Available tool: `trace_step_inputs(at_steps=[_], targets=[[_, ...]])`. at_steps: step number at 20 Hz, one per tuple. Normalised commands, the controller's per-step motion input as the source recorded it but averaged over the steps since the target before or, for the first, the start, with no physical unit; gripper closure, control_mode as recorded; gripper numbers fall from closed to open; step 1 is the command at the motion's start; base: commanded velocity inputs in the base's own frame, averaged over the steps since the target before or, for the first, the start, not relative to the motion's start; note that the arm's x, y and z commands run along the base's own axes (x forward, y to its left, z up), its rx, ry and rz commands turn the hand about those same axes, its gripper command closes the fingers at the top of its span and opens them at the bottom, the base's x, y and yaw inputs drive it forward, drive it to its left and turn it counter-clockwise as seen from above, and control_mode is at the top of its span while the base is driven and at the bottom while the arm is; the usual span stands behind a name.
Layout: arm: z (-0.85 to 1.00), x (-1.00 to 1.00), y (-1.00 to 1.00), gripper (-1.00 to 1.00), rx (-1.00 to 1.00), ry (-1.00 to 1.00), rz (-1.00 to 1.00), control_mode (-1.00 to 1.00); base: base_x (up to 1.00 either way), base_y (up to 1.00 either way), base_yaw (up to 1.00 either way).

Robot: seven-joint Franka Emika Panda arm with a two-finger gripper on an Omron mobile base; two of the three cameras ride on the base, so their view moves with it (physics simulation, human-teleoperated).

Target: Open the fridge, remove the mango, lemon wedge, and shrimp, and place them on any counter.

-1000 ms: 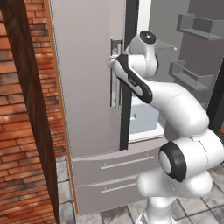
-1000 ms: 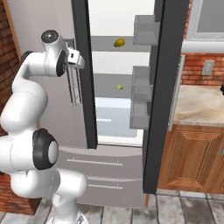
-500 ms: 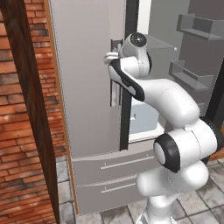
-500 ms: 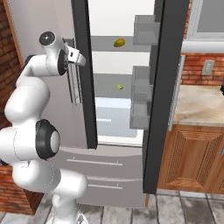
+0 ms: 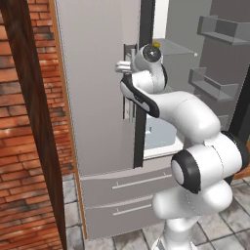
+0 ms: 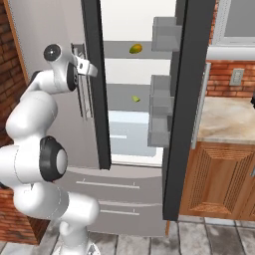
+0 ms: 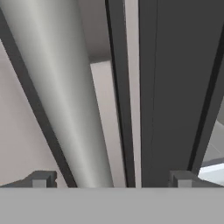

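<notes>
- Right base view: fridge (image 6: 60,40) right door open; mango (image 6: 135,48) above lemon wedge (image 6: 135,98); worktop (image 6: 226,117) right.
- Hand view: gripper (image 7: 111,177) spread, straddling handle (image 7: 65,100).
- Shrimp can't be made out.

The fridge (image 5: 102,97) runs off the top of both base views, so its upper end is cut away above the gripper (image 7: 109,179). In the hand view the silver handle (image 7: 61,87) just ahead of the fingertips (image 7: 41,178) is cropped top and bottom. Past the gripper, inside the open compartment, the mango (image 6: 135,48) and the lemon wedge (image 6: 135,98) are too small to show any detail. The counter (image 6: 226,117), far to the gripper's side, is clipped by the right edge.
</notes>
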Motion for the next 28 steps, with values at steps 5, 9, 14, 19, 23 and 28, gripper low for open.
trace_step_inputs(at_steps=[5, 9, 14, 19, 23, 28], targets=[[-0.04, 0.68, 0.04, 1.00, 0.00, 0.00, 0.00, -1.00, 0.00, 0.00, 0.00], [-0.07, 0.60, 0.03, 1.00, 0.01, 0.00, 0.00, -1.00, 0.00, 0.00, 0.00], [0.00, 0.28, 0.08, 1.00, 0.00, 0.07, 0.00, -1.00, 0.00, 0.00, 0.00], [0.00, -0.03, 0.40, 1.00, 0.00, 0.08, -0.02, -1.00, 0.00, 0.00, 0.00], [0.00, -0.47, 0.82, 1.00, 0.00, 0.06, -0.07, -1.00, 0.00, 0.00, 0.00], [0.00, -0.90, 0.66, 1.00, 0.00, 0.00, -0.13, -1.00, 0.00, 0.00, 0.00]])
